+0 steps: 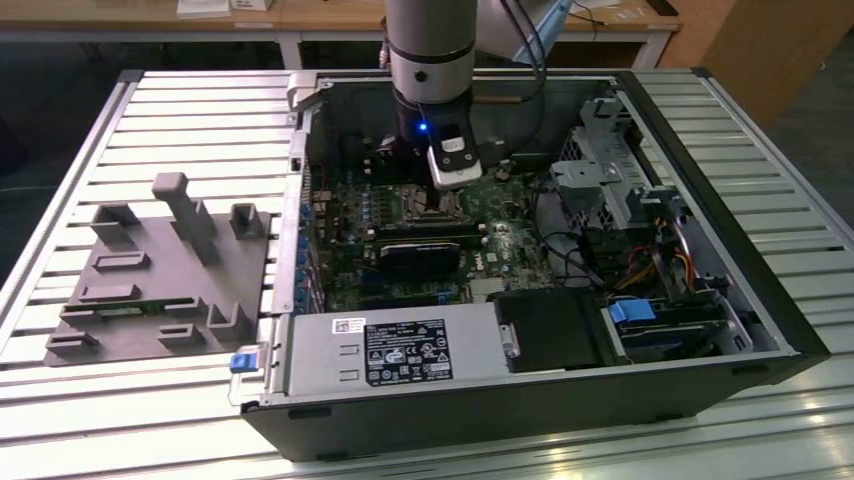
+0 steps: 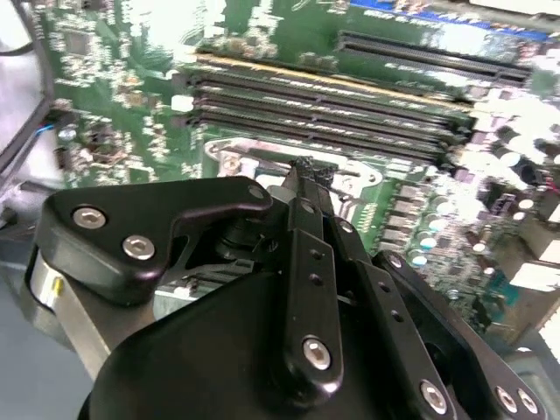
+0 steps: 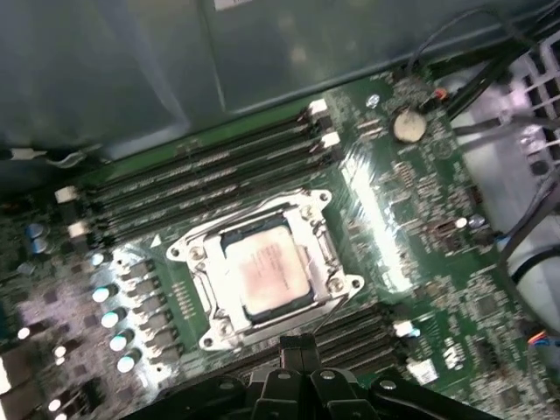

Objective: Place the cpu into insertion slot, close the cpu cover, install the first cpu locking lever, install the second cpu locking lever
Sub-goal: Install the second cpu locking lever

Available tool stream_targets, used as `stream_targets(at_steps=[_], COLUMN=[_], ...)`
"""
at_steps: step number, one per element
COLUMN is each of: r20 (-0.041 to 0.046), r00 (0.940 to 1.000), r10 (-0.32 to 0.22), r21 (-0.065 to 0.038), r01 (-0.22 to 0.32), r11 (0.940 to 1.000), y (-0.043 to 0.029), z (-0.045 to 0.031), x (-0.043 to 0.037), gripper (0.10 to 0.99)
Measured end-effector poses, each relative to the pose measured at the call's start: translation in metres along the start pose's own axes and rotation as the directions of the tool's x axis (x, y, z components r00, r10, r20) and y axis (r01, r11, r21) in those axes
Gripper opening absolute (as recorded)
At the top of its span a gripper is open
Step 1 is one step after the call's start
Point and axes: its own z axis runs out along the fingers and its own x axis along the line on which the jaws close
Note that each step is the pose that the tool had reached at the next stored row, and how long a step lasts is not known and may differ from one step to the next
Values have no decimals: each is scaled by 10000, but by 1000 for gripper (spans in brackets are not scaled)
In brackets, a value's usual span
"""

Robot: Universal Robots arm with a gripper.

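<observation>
cpu (image 3: pixel 269 278) is already seated flat in the insertion slot (image 3: pixel 206 293), silvery lid up, on the green motherboard (image 3: pixel 420 219) just beside the long memory slots (image 3: pixel 201 179). The cpu cover (image 3: pixel 317 248) looks folded down around it, its window framing the chip; I can't tell whether it is latched, and I can't pick out either locking lever with confidence.

Claw (image 2: pixel 306 175) hangs just above the socket edge on the side away from those memory slots. In the second wrist view its fingertips sit together at a narrow point with nothing visible between them, so it reads as closed and empty. In the exterior view the claw (image 1: pixel 447 190) is down inside the open PC case (image 1: pixel 747 310), which lies on the slatted bench (image 1: pixel 200 110), right over the socket.

Handling, my judgement:
- Chip: light, rigid, thin, slick metal top. Contacts underneath are fragile, so hold by opposite edges only and never drag it.
- Cover: thin stiff sheet metal, hinged; push on the frame, not the window.

Orientation: the chip is square, so no real long axis; its sides run parallel and square to the memory slots.
</observation>
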Motion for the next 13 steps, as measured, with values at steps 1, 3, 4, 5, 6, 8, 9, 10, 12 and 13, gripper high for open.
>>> stream_targets(at_steps=[1,3,4,5,6,8,9,10,12,13], r20=[-115,-333,-348,-350,-353,-354,-356,-359,-373,-379], r00=[9999,9994,9994,9994,9994,9994,9994,9993,9988,9984], r10=[6,17,18,19,20,18,-7,-84,-314,-418], r21=[47,136,143,144,145,145,143,134,121,113], r01=[-5,-13,-13,-14,-15,-13,12,89,319,423], r11=[10000,9999,9999,9999,9999,9999,9999,9999,9994,9990], y=[-8,-21,-23,-23,-23,-23,-24,-25,-29,-32], z=[2,5,5,5,4,5,6,9,15,19], x=[-5,-11,-12,-12,-12,-12,-12,-12,-12,-11], gripper=[106,106,106,106,106,106,106,106,106,106])
